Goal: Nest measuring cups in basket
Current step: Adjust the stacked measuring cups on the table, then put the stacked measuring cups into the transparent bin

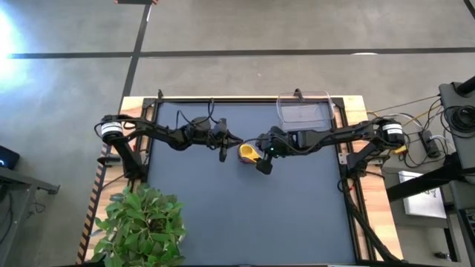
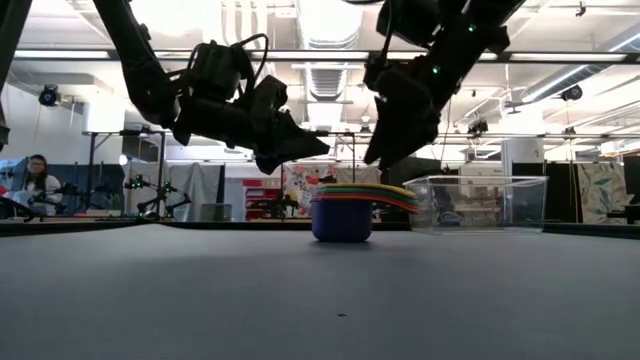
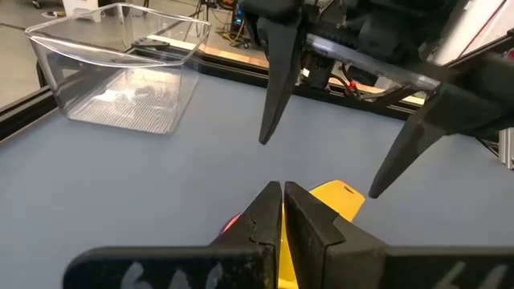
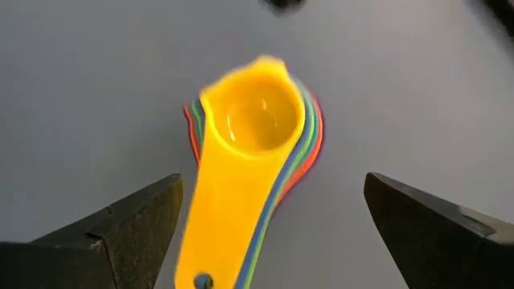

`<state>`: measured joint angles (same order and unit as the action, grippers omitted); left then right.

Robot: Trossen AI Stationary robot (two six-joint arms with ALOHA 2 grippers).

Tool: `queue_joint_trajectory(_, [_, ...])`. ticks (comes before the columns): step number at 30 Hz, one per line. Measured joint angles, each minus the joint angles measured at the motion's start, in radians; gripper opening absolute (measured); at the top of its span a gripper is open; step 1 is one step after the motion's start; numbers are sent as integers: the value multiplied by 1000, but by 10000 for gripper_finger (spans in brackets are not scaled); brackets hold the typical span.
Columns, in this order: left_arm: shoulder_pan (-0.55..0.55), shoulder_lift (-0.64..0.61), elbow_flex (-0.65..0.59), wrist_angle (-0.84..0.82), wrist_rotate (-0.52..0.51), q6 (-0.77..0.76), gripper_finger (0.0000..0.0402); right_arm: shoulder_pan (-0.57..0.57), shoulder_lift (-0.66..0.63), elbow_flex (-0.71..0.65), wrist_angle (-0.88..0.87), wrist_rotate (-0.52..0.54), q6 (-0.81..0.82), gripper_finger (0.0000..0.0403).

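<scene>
We see the right gripper [image 4: 269, 229] with its jaws spread wide and released, hovering over the stack of measuring cups [image 4: 255, 128], touching none. The left gripper [image 3: 282, 210] hangs just beside, jaws clenched on nothing. The cups sit nested on the dark counter [image 1: 245, 215], smooth round plastic, yellow on top; coloured rims of those beneath show, and the bottom cup's dark blue body. The basket [image 1: 304, 113], clear and low-walled, stands apart at the counter's far edge, partly behind the right arm.
</scene>
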<state>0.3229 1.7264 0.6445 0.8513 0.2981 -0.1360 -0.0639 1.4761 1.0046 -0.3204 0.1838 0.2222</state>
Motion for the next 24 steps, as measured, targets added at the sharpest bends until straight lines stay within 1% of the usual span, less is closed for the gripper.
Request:
queue_joint_trajectory(5, [0, 0, 4, 3, 0, 0, 0, 0, 61, 6, -25, -1, 3, 377])
queue_joint_trajectory(11, [0, 0, 3, 2, 0, 0, 0, 0, 97, 7, -24, 0, 3, 377])
queue_joint_trajectory(24, [0, 11, 15, -1, 0, 3, 0, 0, 47, 21, -43, 1, 7, 377])
